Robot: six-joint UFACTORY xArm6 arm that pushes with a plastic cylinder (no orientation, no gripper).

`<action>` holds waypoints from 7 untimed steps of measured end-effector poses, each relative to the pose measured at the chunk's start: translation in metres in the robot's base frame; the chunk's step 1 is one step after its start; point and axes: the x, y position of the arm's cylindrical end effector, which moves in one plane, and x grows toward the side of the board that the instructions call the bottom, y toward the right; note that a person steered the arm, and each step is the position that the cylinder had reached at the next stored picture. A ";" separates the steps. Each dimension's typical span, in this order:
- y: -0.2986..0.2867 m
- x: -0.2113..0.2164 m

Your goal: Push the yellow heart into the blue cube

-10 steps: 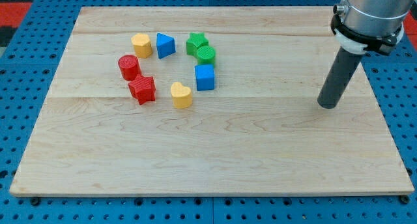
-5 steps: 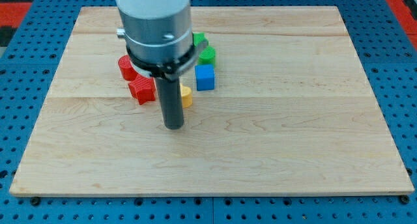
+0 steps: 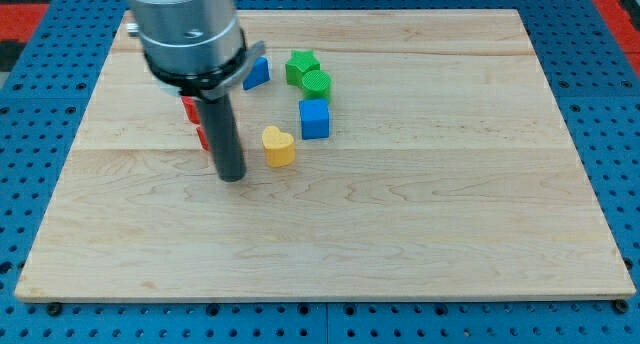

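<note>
The yellow heart (image 3: pixel 278 146) lies on the wooden board (image 3: pixel 400 214) left of centre. The blue cube (image 3: pixel 315 118) sits just up and to the right of it, a small gap between them. My tip (image 3: pixel 232 176) rests on the board to the left of the heart and slightly below it, a short gap away. The rod and arm body hide part of the blocks behind them.
A green cylinder (image 3: pixel 316 82) and a green star (image 3: pixel 301 64) sit above the blue cube. A blue triangle (image 3: pixel 257 74) shows beside the arm. Red blocks (image 3: pixel 190 109) are mostly hidden behind the rod. Blue pegboard (image 3: pixel 40 184) surrounds the board.
My tip swept from the board's right side across to the left, passed below the yellow heart, and now stands to the heart's left. The blocks have not moved.
</note>
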 end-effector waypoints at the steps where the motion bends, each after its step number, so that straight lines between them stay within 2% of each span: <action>1: -0.012 0.001; 4: -0.013 -0.012; 7: 0.042 -0.013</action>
